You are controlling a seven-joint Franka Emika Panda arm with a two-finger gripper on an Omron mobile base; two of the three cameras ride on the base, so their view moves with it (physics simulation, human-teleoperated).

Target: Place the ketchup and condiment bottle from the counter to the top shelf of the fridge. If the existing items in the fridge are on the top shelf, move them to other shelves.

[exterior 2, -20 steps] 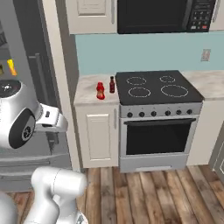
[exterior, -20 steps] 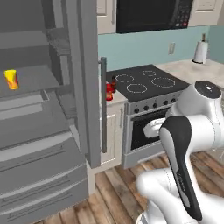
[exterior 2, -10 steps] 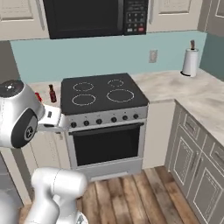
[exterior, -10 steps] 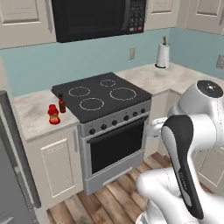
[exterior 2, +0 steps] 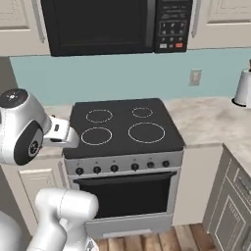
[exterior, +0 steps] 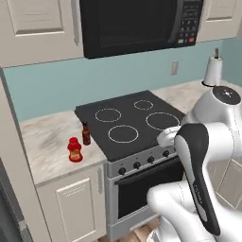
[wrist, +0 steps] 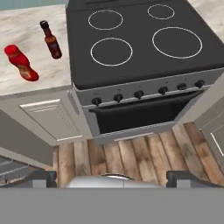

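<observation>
Ketchup and condiment bottle stand together on the counter, awaiting pickup; gripper spread wide, holding nothing.

From the right base view, my arm's white shoulder covers the left end of the surface, so I cannot see what stands there. The paper towel roll is cut by the right edge. In the left base view, the arm hides the stove's right front corner and part of its oven door. In the hand view, the labels on the ketchup and condiment bottle are too small to read.
</observation>
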